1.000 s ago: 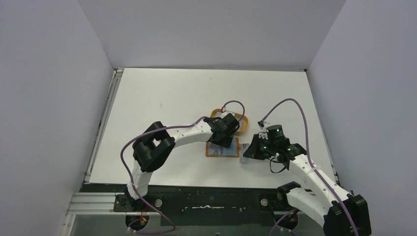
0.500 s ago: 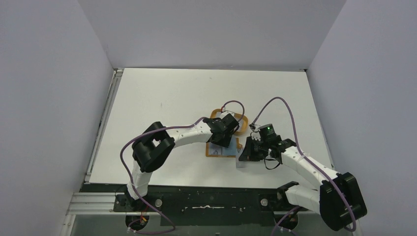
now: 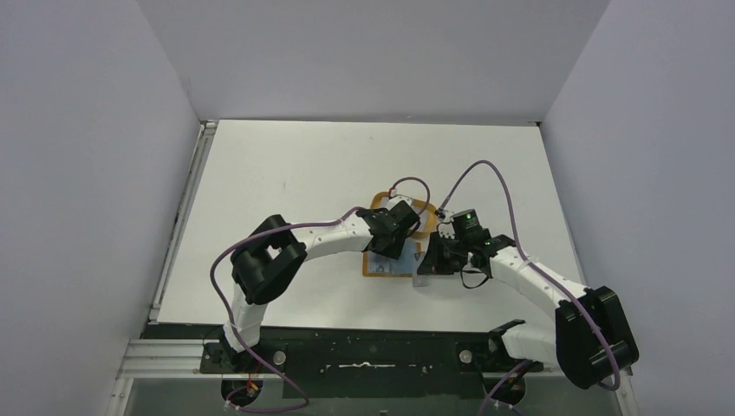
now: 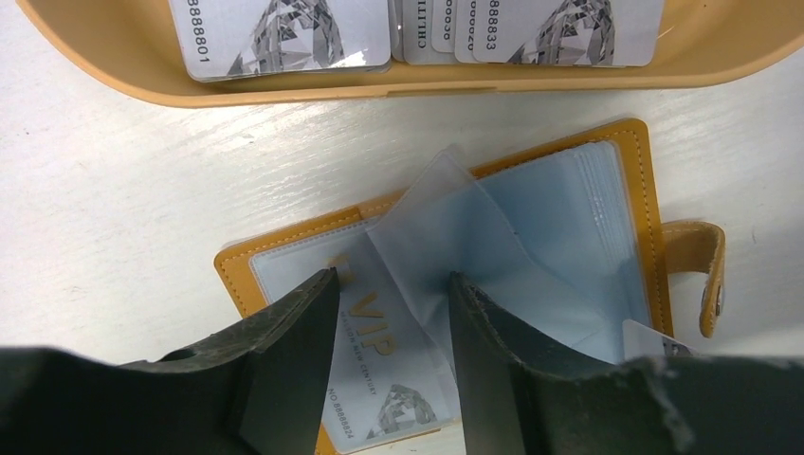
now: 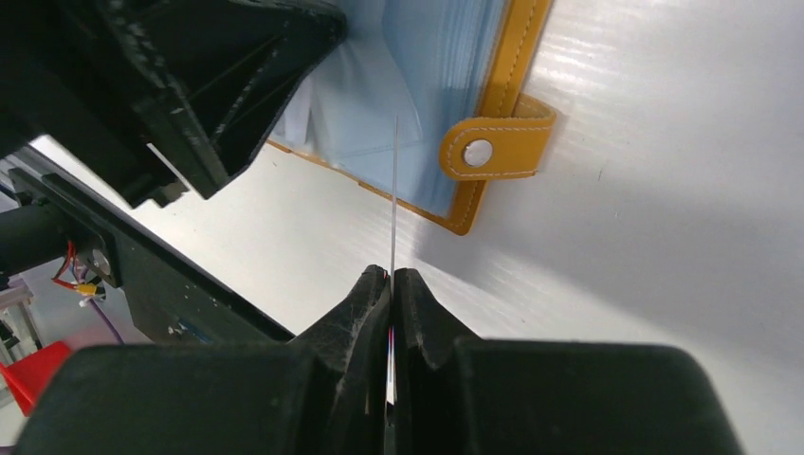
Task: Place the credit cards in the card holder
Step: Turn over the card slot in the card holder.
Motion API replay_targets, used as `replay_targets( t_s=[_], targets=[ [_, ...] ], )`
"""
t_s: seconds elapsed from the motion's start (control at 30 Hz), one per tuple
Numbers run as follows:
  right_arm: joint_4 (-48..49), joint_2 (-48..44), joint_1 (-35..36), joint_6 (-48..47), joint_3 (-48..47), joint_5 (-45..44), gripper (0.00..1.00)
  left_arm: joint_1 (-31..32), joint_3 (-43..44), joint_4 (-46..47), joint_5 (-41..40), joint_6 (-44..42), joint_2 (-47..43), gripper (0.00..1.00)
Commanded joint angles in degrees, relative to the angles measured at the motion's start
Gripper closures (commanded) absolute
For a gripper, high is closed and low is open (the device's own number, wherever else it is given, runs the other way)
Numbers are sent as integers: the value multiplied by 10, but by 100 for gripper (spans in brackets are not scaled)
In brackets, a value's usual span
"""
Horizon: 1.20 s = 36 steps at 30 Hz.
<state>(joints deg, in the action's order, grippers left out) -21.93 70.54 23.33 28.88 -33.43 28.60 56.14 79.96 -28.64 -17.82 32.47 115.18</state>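
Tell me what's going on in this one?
The right gripper is shut on a thin grey plastic card, held edge-on and pointed at the open tan-orange leather card holder. The left gripper sits over the holder with its jaws apart, either side of a raised clear plastic sleeve. One VIP-lettered card lies in a pocket. More silvery cards lie in the orange oval tray.

Bright, even overhead light is seen; soft shadows are thrown onto the white table (image 5: 664, 190). Near fingers (image 4: 284, 379) are blurred; the edge-on credit card (image 5: 394, 199) is rendered sharp.
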Motion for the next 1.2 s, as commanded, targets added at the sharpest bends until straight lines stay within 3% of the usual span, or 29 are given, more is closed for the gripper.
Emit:
replay_targets(
  t_s=[0.0, 0.4, 1.17],
  targets=[
    [23, -22, -2, -17, -34, -13, 100, -3, -20, -9, 11, 0, 2, 59],
    [27, 74, -14, -38, -73, 11, 100, -6, -21, -7, 10, -2, 3, 73],
    [31, 62, -18, -28, -35, 17, 100, -9, -22, -2, 10, -3, 2, 88]
  ],
)
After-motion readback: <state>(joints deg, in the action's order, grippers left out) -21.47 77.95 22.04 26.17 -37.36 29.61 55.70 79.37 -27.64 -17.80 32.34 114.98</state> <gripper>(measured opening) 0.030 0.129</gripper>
